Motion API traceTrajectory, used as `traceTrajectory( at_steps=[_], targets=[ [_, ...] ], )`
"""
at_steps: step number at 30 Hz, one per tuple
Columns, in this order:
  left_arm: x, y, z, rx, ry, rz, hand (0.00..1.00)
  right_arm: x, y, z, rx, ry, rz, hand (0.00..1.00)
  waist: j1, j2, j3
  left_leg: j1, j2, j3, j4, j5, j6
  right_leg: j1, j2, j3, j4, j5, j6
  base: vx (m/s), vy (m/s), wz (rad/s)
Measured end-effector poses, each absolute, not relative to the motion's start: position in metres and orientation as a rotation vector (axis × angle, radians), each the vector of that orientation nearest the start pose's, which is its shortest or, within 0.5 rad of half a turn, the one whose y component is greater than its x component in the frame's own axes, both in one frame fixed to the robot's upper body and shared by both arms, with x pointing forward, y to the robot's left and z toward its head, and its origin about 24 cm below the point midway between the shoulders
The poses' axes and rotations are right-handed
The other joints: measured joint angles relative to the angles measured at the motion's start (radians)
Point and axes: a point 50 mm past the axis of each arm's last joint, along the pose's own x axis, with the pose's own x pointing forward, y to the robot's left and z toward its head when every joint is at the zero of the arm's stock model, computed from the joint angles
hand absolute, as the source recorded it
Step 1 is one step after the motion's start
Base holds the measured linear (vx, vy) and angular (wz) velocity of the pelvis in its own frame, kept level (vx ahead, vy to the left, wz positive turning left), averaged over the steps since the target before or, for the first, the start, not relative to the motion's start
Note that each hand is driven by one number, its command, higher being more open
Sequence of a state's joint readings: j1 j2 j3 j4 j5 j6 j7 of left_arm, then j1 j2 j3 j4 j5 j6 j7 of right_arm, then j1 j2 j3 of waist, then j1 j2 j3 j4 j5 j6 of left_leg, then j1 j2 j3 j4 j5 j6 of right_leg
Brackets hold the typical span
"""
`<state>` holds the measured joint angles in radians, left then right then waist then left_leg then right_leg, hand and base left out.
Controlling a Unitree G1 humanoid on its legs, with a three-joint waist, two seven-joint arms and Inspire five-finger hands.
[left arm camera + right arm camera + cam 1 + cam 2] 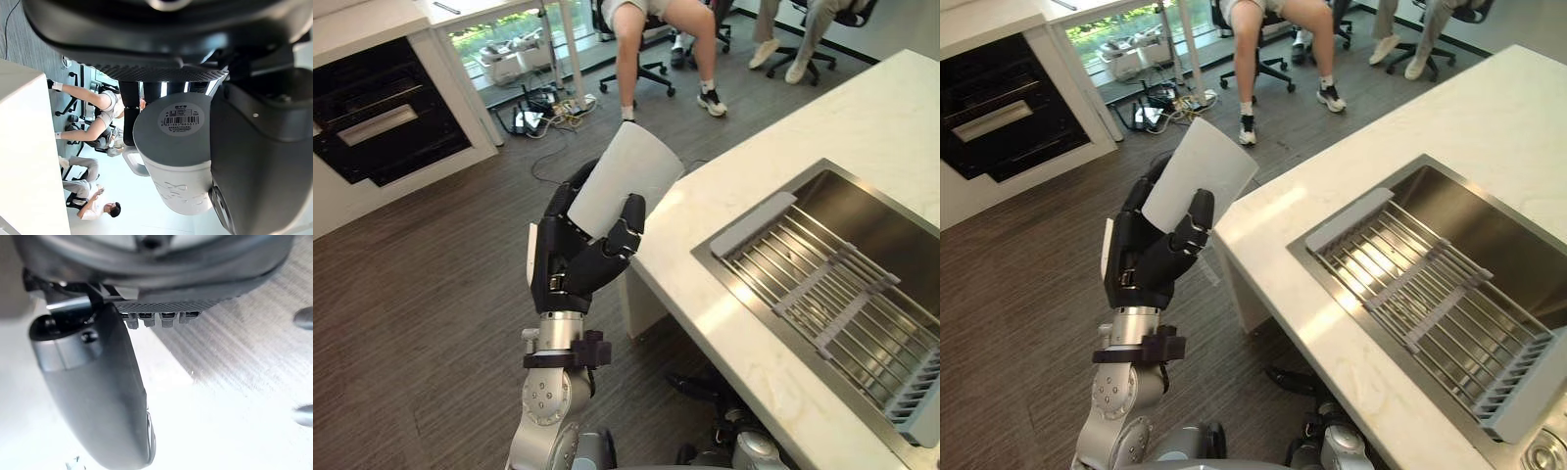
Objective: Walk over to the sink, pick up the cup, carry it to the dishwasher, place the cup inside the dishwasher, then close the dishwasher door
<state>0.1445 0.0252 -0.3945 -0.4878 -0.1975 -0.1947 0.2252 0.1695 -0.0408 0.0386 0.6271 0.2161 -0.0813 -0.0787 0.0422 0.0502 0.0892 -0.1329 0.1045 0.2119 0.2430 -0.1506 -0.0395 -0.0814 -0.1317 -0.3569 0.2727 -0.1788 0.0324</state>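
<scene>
1. Beside the near corner of the white worktop (754,191), over the dark plank floor (411,294), the left hand (576,262) holds up a white cup (626,181).
2. Its fingers (576,184) curl round the far side of the cup and the thumb crosses the near side, so the hand is clamped on the cup's lower half.
3. The cup's long axis is tilted. Its base sits in the hand, and its wider end points up and away, leaning toward the worktop.
4. In the left wrist view the flat base faces the camera and bears a round sticker, with the cup's handle (132,164) sticking out to one side.
5. A steel sink (876,220) is set into the worktop, well apart from the cup. A wire rack (822,294) with grey end bars lies in the sink, and nothing rests on the rack.
6. The right hand (98,396) shows in its own wrist view over the floor beside the worktop's edge. I cannot tell how it is set.
7. Across the floor stands a black dishwasher (382,113) in a white cabinet. People sit on office chairs (651,73) farther off.
</scene>
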Motion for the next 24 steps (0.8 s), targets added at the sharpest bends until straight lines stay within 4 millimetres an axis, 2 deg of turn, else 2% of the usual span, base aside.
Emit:
traceTrajectory(
  at_steps=[1, 2, 4, 8, 12, 15, 16, 18, 19, 20, 21, 22, 24],
  targets=[
    [0.203, 0.090, 0.131, -0.341, -0.449, -0.143, 0.00, 0.144, -0.168, -0.122, 0.151, 0.743, -0.189, 1.00, 0.003, -0.024, -0.016, 0.032, -0.043, -0.001, -0.086, 0.042, 0.004, 0.002, -0.028, -0.002, -0.019, 0.010, 0.015, -0.06, 0.162, 0.45],
    [0.206, 0.090, 0.127, -0.321, -0.439, -0.149, 0.00, 0.141, -0.171, -0.124, 0.153, 0.755, -0.190, 1.00, 0.002, -0.025, -0.020, 0.051, -0.057, -0.006, -0.122, 0.060, 0.010, 0.014, -0.035, -0.004, -0.037, 0.018, 0.028, -0.04, 0.172, 0.41],
    [0.217, 0.093, 0.119, -0.285, -0.408, -0.137, 0.00, 0.127, -0.193, -0.133, 0.210, 0.803, -0.265, 1.00, -0.017, -0.019, -0.032, 0.073, -0.098, -0.036, -0.178, 0.105, 0.041, 0.055, -0.045, -0.007, -0.103, 0.060, 0.053, 0.00, 0.188, 0.43],
    [0.215, 0.096, 0.112, -0.275, -0.375, -0.124, 0.00, 0.108, -0.197, -0.143, 0.202, 0.882, -0.320, 1.00, -0.019, -0.026, -0.037, 0.076, -0.118, -0.037, -0.198, 0.114, 0.051, 0.082, -0.049, -0.012, -0.170, 0.110, 0.071, 0.05, 0.112, 0.09],
    [0.215, 0.097, 0.112, -0.270, -0.379, -0.132, 0.00, 0.102, -0.187, -0.145, 0.202, 0.900, -0.275, 1.00, -0.023, -0.032, -0.041, 0.097, -0.120, -0.038, -0.209, 0.113, 0.051, 0.109, -0.048, -0.016, -0.185, 0.121, 0.065, 0.04, 0.018, 0.05],
    [0.216, 0.102, 0.113, -0.262, -0.387, -0.115, 0.00, 0.105, -0.193, -0.140, 0.196, 0.874, -0.256, 1.00, -0.021, -0.035, -0.040, 0.108, -0.127, -0.065, -0.220, 0.111, 0.049, 0.123, -0.061, -0.041, -0.166, 0.116, 0.060, -0.01, 0.005, 0.22],
    [0.216, 0.104, 0.114, -0.256, -0.394, -0.099, 0.00, 0.107, -0.201, -0.138, 0.192, 0.844, -0.244, 1.00, -0.022, -0.036, -0.039, 0.108, -0.130, -0.074, -0.217, 0.099, 0.046, 0.119, -0.072, -0.055, -0.126, 0.102, 0.054, -0.01, 0.034, 0.45],
    [0.216, 0.108, 0.113, -0.235, -0.393, -0.074, 0.00, 0.111, -0.212, -0.139, 0.239, 0.825, -0.302, 1.00, -0.017, -0.046, -0.033, 0.118, -0.147, -0.114, -0.200, 0.088, 0.062, 0.093, -0.105, -0.050, 0.007, 0.057, 0.030, 0.01, 0.053, 0.55],
    [0.213, 0.109, 0.110, -0.233, -0.378, -0.073, 0.00, 0.110, -0.216, -0.140, 0.252, 0.833, -0.367, 1.00, -0.015, -0.047, -0.032, 0.131, -0.154, -0.143, -0.196, 0.080, 0.082, 0.052, -0.125, 0.000, 0.132, 0.046, 0.008, 0.07, 0.052, 0.70],
    [0.210, 0.109, 0.106, -0.232, -0.361, -0.070, 0.00, 0.107, -0.218, -0.140, 0.230, 0.840, -0.383, 1.00, -0.015, -0.045, -0.030, 0.145, -0.155, -0.177, -0.185, 0.078, 0.099, -0.011, -0.117, 0.100, 0.260, 0.011, -0.024, 0.10, 0.038, 0.82],
    [0.209, 0.110, 0.104, -0.230, -0.353, -0.062, 0.00, 0.105, -0.215, -0.141, 0.230, 0.847, -0.381, 1.00, -0.016, -0.047, -0.029, 0.143, -0.153, -0.203, -0.174, 0.076, 0.102, -0.026, -0.089, 0.158, 0.283, -0.024, -0.017, 0.14, -0.032, 1.03],
    [0.209, 0.111, 0.103, -0.232, -0.348, -0.044, 0.00, 0.101, -0.207, -0.143, 0.228, 0.863, -0.361, 1.00, -0.018, -0.053, -0.024, 0.139, -0.152, -0.251, -0.155, 0.067, 0.101, -0.056, -0.027, 0.251, 0.296, -0.075, -0.014, 0.09, -0.048, 0.97],
    [0.209, 0.112, 0.103, -0.235, -0.346, -0.025, 0.00, 0.099, -0.194, -0.145, 0.236, 0.886, -0.320, 1.00, -0.019, -0.060, -0.022, 0.135, -0.153, -0.321, -0.129, 0.055, 0.100, -0.108, 0.045, 0.338, 0.299, -0.105, -0.015, 0.11, -0.095, 1.16]
  ],
)
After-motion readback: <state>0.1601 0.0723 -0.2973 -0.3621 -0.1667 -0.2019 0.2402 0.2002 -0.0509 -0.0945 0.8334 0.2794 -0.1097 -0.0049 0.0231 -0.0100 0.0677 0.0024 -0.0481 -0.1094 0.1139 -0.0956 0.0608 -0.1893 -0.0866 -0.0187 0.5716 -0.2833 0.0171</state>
